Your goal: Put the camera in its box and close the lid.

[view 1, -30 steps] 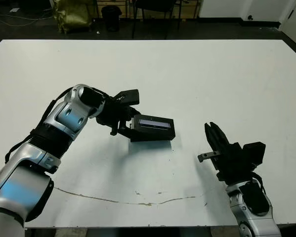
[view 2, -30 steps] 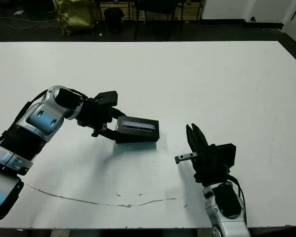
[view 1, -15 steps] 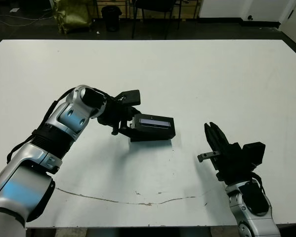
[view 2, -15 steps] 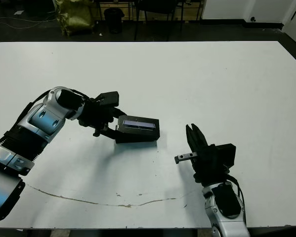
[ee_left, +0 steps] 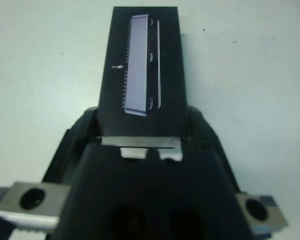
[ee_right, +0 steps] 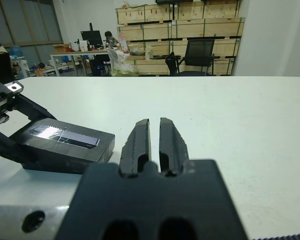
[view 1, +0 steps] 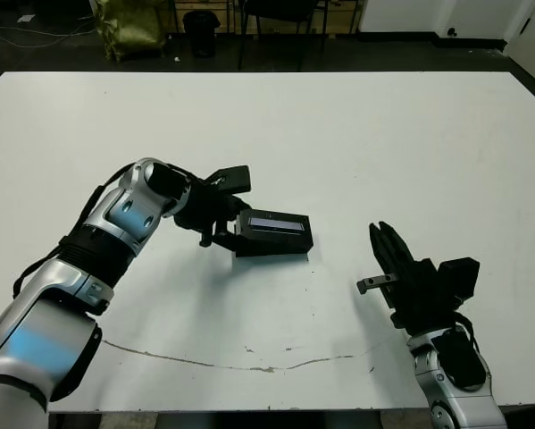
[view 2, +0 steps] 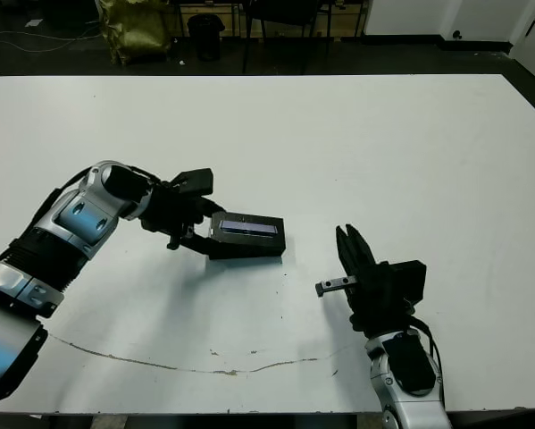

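- Flat black rect. lid w/ long silvery-grey stripe (view 1: 276, 225) seated on top of small shallow black box (view 1: 271, 245), roughly mid-table on white table (view 1: 383, 143), a bit toward robot's left.
- Slim black bar camera: not visible anywhere; presumably under the lid inside box, can't confirm.
- Left gripper, two black fingers (view 1: 224, 228), at the box's short end nearest left arm. Left wrist view: lid end (ee_left: 142, 90) sits between the fingers, black finger (ee_left: 77, 132) against each side. Reads as clamped on lid end, though contact not fully clear from head views.
- Right gripper (view 2: 347, 252) parked well apart from box, near table's front edge; fingers (ee_right: 139, 140) pressed together, nothing held.
- Lid looks level and flush on box, so judged late in task: seating/closing step, or about done.
- Handling, judged: small rigid pkg, light, prob. card or thin plastic; smooth matte sides, could slip or skid on table if pushed from one end only.
- Best hold: across the narrow width at a short end, or press down flat on top; avoid prying at one corner, lid could cock.
- Risk: releasing w/ sideways drag could shift the whole box.
- Background in right wrist view: chairs, crates, a person far off at a desk; not involved.
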Motion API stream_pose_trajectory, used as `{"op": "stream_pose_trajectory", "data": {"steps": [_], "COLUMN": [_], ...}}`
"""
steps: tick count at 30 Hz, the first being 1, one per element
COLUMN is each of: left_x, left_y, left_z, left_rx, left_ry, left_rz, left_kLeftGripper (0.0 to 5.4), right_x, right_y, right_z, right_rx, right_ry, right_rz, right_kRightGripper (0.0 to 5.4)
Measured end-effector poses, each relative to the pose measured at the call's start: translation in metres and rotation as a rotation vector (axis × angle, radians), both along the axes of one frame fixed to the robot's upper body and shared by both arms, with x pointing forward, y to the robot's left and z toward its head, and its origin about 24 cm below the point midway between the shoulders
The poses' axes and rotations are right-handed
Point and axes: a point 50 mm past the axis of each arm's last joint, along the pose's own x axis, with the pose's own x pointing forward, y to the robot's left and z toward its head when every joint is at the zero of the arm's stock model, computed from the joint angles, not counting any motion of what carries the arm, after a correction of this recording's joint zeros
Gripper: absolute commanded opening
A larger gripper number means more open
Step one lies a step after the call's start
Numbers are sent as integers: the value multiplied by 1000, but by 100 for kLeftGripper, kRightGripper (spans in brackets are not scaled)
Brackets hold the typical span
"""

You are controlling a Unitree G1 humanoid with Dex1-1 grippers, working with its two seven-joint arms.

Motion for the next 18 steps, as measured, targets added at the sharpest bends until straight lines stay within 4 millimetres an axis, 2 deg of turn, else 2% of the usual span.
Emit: {"op": "stream_pose_trajectory", "data": {"steps": [18], "left_x": [9], "left_y": [9], "left_z": [-9], "left_rx": [-4], "left_ry": [95], "left_rz": [35], "left_kLeftGripper": [242], "right_x": [-2], "right_y": [-1], "right_z": [2], "right_rx": [0], "right_ry": [8], "right_rz": [-7], "right_kRightGripper": [0]}}
